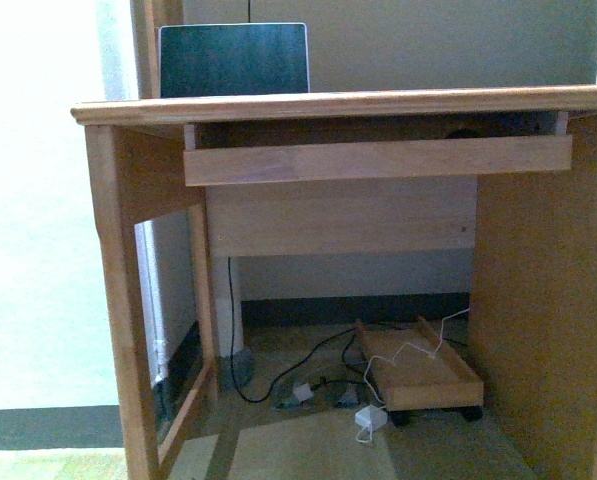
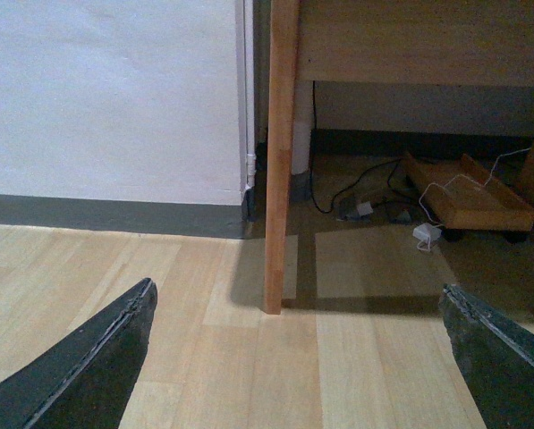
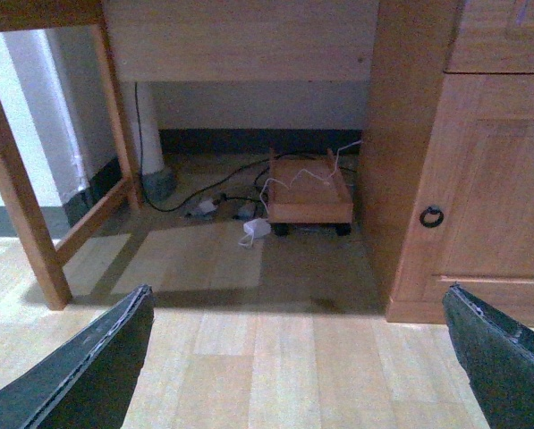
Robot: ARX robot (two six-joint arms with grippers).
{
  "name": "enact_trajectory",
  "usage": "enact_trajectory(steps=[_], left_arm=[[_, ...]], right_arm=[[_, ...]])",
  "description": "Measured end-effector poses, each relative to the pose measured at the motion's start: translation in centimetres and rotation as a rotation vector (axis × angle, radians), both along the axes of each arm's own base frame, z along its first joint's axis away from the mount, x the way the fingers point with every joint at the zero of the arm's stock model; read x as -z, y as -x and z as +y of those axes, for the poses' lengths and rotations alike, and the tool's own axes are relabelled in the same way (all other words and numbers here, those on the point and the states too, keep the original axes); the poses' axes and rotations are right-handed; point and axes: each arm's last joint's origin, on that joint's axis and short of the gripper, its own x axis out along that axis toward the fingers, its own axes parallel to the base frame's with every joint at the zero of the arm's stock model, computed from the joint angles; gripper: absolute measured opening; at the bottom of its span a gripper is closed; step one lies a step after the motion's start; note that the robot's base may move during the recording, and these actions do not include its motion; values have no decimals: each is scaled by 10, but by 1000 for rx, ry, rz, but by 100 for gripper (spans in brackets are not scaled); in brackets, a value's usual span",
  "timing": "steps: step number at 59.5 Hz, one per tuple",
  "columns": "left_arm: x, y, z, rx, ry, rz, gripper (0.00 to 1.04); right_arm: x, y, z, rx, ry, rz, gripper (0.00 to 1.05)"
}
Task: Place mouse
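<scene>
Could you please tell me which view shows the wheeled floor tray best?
Right wrist view: the tray appears whole and head-on, with its wheels visible. The front and left wrist views show it askew, under the desk's shadow.

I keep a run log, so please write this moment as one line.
left fingers: open, empty | right fingers: open, empty | mouse: not clearly visible | laptop: open on desk

Light wooden desk [image 1: 358, 103] here, with a laptop [image 1: 233, 60] sitting on top at the desk's back left. On the wood floor [image 3: 249, 340] under the desk there's a low wheeled wooden tray [image 1: 423, 370] toward the right side. A white adapter [image 1: 370, 420] lies just in front of it, plus loose black cables [image 1: 230, 310] running along the desk's back.
</scene>
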Motion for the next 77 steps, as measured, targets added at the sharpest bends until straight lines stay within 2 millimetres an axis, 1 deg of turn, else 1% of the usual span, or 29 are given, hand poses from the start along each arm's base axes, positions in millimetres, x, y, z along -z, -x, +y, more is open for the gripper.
enact_trajectory(steps=[77], left_arm=[[0,0,0,0,0,0,97]], right_arm=[[0,0,0,-1,0,0,97]])
